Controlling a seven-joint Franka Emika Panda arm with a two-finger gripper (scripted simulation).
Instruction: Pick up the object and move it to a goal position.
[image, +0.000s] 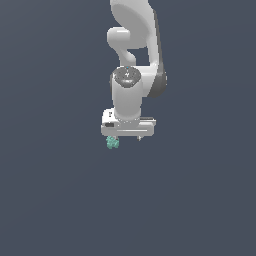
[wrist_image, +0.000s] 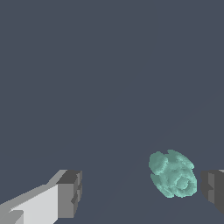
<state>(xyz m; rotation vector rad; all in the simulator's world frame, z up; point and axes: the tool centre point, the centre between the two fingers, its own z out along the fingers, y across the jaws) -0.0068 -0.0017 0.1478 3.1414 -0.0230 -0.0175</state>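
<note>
The object (image: 112, 143) is a small teal-green bumpy blob lying on the dark grey floor, just under the end of the white hand toward the exterior view's left. My gripper (image: 126, 138) hangs low over it, pointing down. In the wrist view the gripper (wrist_image: 140, 192) is open, its two dark fingertips (wrist_image: 70, 192) far apart. The object (wrist_image: 172, 173) lies between them, well off centre and close to one fingertip, with a thin gap showing. Nothing is held.
A plain dark grey floor (image: 60, 200) fills both views. The white arm (image: 132, 60) rises behind the hand toward the top of the exterior view. No other objects or goal marker show.
</note>
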